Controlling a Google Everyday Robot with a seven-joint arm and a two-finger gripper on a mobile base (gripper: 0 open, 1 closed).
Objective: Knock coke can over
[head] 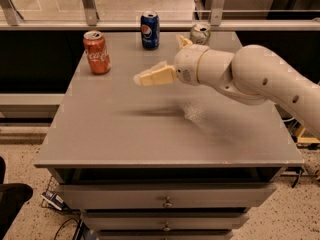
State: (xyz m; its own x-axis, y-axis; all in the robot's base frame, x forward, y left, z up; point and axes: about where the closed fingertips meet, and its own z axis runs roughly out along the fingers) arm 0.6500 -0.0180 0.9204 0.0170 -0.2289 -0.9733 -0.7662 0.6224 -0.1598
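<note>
Jaws near coke can (pixel 97 52), silver can (pixel 200 33) half-hidden

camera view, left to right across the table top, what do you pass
coke can → pepsi can → silver can; the gripper hangs above the table in front of the pepsi can, sharing its span, so it gets no clear slot
</note>
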